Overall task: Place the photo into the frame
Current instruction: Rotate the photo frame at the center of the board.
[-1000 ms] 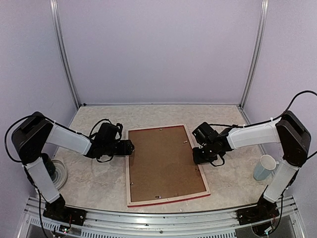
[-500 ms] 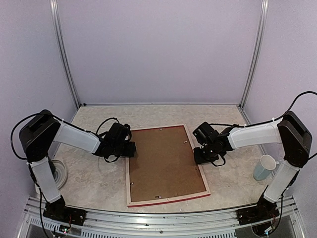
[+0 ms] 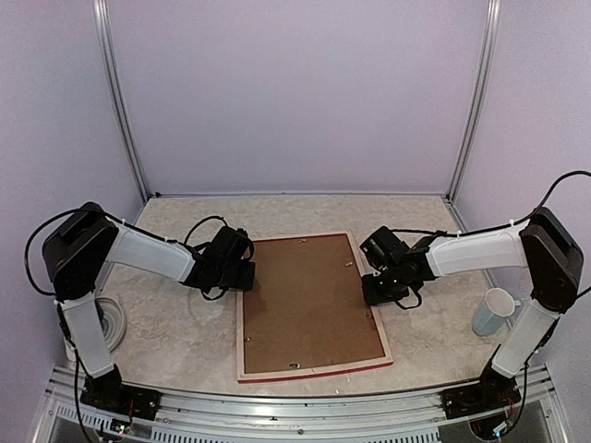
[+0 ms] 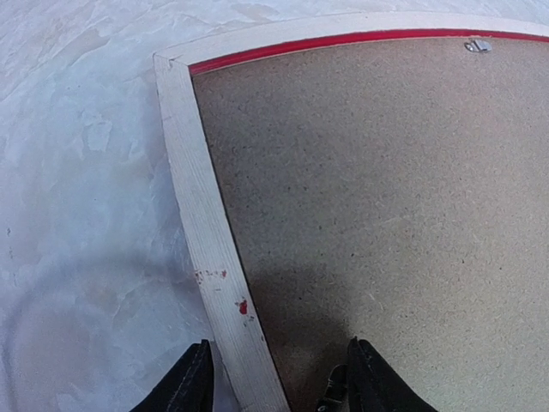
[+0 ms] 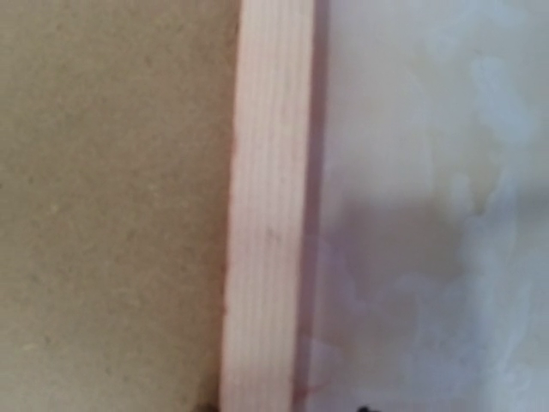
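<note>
Brown backing board [image 4: 386, 197] inside the frame [image 4: 206, 232]

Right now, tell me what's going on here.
The frame lies face down on the table, with its brown backing board facing up. Each arm is low over one long side. The left pincer straddles the rail nearest it, open. The right pincer straddles the opposite rail, also not gripping. The photo isn't in view.
</note>
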Tool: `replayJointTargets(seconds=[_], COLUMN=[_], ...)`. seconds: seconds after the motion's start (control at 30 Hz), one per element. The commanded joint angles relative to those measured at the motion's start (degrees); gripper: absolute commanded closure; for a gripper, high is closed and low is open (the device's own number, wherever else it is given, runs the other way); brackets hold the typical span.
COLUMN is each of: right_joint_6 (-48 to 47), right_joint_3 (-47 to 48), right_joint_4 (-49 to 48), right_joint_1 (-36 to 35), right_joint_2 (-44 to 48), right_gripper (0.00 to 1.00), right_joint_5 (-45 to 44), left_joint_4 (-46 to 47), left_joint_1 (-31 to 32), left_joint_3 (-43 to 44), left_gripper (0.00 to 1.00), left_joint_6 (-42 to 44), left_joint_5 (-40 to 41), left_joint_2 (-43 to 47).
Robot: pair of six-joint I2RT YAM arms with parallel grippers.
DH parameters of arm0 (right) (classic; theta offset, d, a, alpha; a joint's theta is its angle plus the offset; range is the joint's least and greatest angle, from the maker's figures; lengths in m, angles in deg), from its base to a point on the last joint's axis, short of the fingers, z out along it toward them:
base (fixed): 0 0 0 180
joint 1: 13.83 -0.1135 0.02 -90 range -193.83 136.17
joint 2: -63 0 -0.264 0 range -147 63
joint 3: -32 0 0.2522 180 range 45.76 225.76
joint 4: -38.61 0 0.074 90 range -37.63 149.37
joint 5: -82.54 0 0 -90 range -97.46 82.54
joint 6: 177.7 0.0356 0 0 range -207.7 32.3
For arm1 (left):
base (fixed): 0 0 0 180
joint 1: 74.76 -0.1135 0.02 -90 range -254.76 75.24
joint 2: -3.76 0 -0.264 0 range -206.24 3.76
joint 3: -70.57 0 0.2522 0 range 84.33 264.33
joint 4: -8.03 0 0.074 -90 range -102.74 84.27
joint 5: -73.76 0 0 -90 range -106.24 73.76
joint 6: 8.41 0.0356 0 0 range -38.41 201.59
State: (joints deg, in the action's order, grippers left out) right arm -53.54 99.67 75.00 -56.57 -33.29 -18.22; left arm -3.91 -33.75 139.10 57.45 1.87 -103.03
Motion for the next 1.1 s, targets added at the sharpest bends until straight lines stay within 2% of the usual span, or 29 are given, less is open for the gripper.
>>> replayJointTargets(seconds=[0.0, 0.1, 0.47, 0.73, 1.07], right_joint_6=[-0.3, -0.4, -0.7, -0.9, -0.9], right_joint_3=[0.9, 1.0, 0.6, 0.6, 0.5], right_joint_4=[0.3, 0.1, -0.8, -1.2, -1.5], right_joint_1=[-0.4, -0.5, -0.4, -0.5, -0.6], right_joint_2=[1.4, 1.0, 0.9, 1.0, 0.6], right_gripper=[0.6, 0.6, 0.6, 0.6, 0.6], right_joint_5=[-0.2, 0.4, 1.9, 2.9, 3.3], left_joint_4=[-4.7, -5.0, -7.1, -7.8, -8.4], left_joint_1=[0.6, 0.6, 0.6, -0.2, -0.3], left_joint_3=[0.1, 0.0, -0.3, 2.3, 2.6], left_gripper=[0.42, 0.4, 0.43, 0.51, 0.71], left_joint_6=[0.4, 0.4, 0.3, 0.0, -0.5], left_joint_5=[-0.4, -0.4, -2.0, -1.0, -0.7], left_joint_2=[0.8, 2.1, 3.5, -0.4, -0.9])
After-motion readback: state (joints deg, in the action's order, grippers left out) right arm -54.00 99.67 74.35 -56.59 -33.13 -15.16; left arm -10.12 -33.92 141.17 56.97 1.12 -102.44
